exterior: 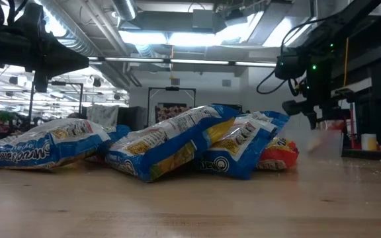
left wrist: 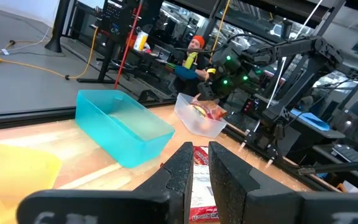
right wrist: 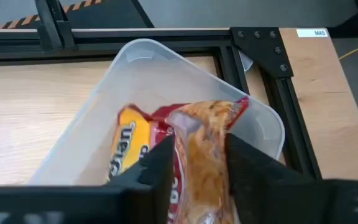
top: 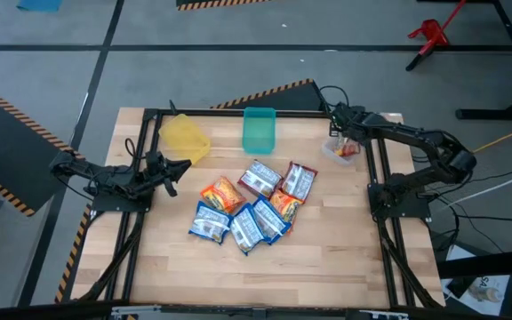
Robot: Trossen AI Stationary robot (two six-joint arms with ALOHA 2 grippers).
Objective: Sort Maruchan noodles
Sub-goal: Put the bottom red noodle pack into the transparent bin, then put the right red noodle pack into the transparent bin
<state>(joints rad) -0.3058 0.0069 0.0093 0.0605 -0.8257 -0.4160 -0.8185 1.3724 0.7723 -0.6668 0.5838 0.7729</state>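
2 dark arms (top: 416, 138), blk cables, green leds.

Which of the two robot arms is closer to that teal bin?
The left. Its gripper sits beside the yellow bin, a short way from the teal bin; the right gripper hangs over the clear bin, slightly farther off.

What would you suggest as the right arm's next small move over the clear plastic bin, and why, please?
Probably finish opening the fingers and lift straight up. The right gripper hangs over the clear plastic bin with a red glossy noodle packet between its fingers, its far end already resting inside the bin. Letting go there should leave it sorted. The left gripper waits near the yellow bin.
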